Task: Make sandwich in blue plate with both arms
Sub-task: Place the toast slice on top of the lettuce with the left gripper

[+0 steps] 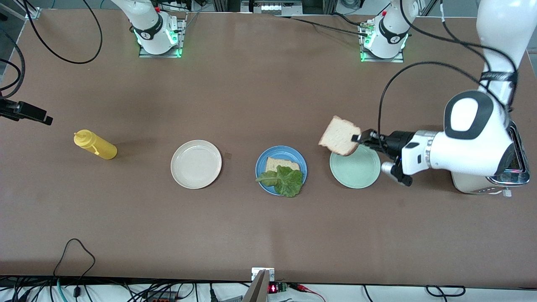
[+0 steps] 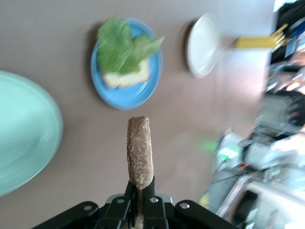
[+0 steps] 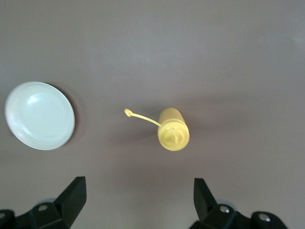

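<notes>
I read the table from the right arm's end across to the left arm's.

A yellow bottle [image 1: 95, 144] stands upright on the table [image 1: 251, 96]. In the right wrist view it sits below the right gripper [image 3: 138, 195], whose fingers [image 3: 74, 194] stand wide apart with nothing between them. I see that gripper at the left edge of the front view, so I place the gripper above the bottle and no closer than that.

Next comes the cream plate [image 1: 196, 164], bare, well apart from the bottle.

Next, the blue plate [image 1: 281, 169], near mid-table. One bread slice [image 1: 282, 164] lies flat on it. The lettuce [image 1: 283, 180] lies on that slice and hangs over the plate rim on the side nearer the front camera. In the left wrist view I see the same stack: blue plate [image 2: 127, 93], lettuce [image 2: 121, 46] on top of the slice.

Then the green plate [image 1: 355, 169], just beside the blue one, bare.

The left gripper [image 1: 360, 138] is clamped on the second slice [image 1: 339, 135], gripping it by one edge. The slice is held tilted in the air over the green plate's rim. The left wrist view shows this slice edge-on [image 2: 139, 157], crust toward the camera, pinched between the fingers [image 2: 151, 195].

A toaster [image 1: 503, 176] stands at the left arm's end, mostly hidden by the arm.
</notes>
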Motion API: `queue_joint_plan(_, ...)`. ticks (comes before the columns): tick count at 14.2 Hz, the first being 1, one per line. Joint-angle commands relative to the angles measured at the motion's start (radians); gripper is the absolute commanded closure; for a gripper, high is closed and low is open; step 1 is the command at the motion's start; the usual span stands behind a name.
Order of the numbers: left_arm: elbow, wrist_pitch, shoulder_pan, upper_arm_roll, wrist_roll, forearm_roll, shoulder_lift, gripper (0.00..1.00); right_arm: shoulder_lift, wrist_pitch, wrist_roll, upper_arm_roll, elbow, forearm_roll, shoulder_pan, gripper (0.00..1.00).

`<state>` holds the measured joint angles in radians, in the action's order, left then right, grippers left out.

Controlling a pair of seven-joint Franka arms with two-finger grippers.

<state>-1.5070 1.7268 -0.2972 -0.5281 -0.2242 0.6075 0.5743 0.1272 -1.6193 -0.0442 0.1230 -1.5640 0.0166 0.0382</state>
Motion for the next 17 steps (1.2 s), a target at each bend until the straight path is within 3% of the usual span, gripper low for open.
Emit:
queue_joint_plan(1,-0.028,0.187,0.036,-0.007,-0.056,0.197,0.071,0.99,-0.069,-0.025,-0.003,-0.014,-0.069,-0.041,-0.017,0.0)
queue_joint_plan(3,-0.071,0.372,0.084,-0.007,-0.119,0.357,0.108,0.99,-0.124,-0.092,-0.003,-0.014,-0.151,-0.041,-0.02,0.0)
queue_joint_plan(6,-0.122,0.47,0.142,-0.006,-0.284,0.582,0.146,0.99,-0.19,-0.172,-0.006,-0.011,-0.26,-0.041,-0.015,0.0)
queue_joint_plan(8,-0.124,0.539,0.161,-0.006,-0.451,0.696,0.232,0.99,-0.233,-0.194,-0.005,-0.009,-0.323,-0.038,-0.017,0.0)
queue_joint_plan(13,-0.127,0.542,0.194,0.028,-0.544,0.703,0.291,0.96,-0.253,-0.087,-0.008,-0.014,-0.3,-0.04,-0.02,0.0)
queue_joint_plan(15,-0.124,0.544,0.231,0.086,-0.557,0.698,0.3,0.89,-0.25,-0.085,-0.006,-0.023,-0.297,-0.038,-0.02,0.0)
queue_joint_plan(16,-0.121,0.542,0.243,0.106,-0.558,0.69,0.302,0.74,-0.25,-0.085,-0.005,-0.023,-0.297,-0.038,-0.017,0.0)
queue_joint_plan(17,-0.117,0.544,0.251,0.111,-0.56,0.664,0.3,0.01,-0.248,-0.088,-0.006,-0.023,-0.297,-0.038,-0.018,0.0)
